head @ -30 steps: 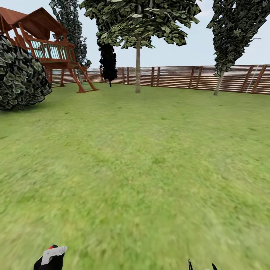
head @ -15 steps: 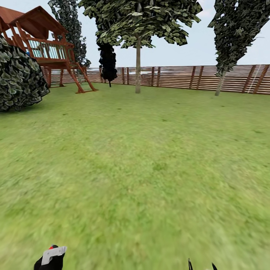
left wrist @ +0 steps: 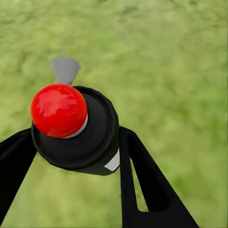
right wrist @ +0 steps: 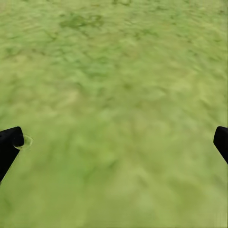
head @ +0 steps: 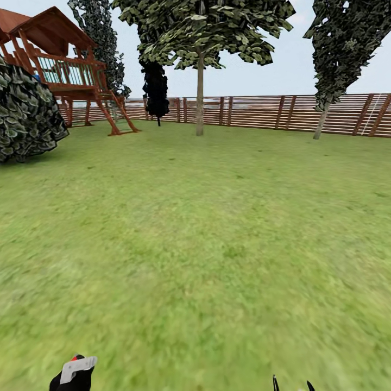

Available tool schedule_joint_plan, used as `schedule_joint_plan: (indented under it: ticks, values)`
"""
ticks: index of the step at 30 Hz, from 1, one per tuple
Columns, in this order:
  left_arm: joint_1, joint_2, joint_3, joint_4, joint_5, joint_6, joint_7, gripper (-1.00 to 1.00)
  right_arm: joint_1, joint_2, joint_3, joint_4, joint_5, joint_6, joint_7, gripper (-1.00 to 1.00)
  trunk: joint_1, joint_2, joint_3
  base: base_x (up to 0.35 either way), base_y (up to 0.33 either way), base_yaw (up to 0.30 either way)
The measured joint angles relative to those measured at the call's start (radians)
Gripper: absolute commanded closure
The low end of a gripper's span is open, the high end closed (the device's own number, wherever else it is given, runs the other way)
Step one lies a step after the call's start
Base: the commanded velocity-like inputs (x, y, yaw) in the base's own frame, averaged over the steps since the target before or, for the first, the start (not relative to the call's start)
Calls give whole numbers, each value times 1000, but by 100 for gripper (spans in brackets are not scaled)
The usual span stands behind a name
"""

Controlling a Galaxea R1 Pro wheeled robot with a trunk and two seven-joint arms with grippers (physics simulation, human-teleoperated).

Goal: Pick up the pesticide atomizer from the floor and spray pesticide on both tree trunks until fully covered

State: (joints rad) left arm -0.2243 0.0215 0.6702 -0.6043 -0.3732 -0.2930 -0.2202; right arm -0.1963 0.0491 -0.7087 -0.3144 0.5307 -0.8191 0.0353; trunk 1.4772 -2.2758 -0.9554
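Head view: I see lawn [head: 217, 244], four trees [head: 200, 65] by the fence [head: 260, 111], a bush [head: 27, 117] and a playhouse [head: 65, 70]. Left wrist: my left pincer [left wrist: 78, 156] is clamped around the black atomizer [left wrist: 76, 128], red-capped. Right wrist: my right pincer [right wrist: 116, 142] is spread wide over grass, holding nothing.

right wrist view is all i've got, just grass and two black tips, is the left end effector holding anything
observer: yes, the left end effector is closed on the pesticide atomizer, a black bottle with a red top.
operator: any trees ahead
observer: four in the head view, across the lawn by the fence: an upright trunk near centre, a leaning trunk further right, a dark narrow tree left of centre and a tall one behind the playset.
operator: anything on the left
observer: a round bush and a wooden playset.
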Motion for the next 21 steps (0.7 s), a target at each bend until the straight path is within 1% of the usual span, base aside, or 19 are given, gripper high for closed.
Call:
schedule_joint_plan:
  ticks: [21]
  values:
    - [0,0,0,0,0,0,0,100,0,-1,-1,-2,0,0,-1,-100,0,0,0,340,0,0]
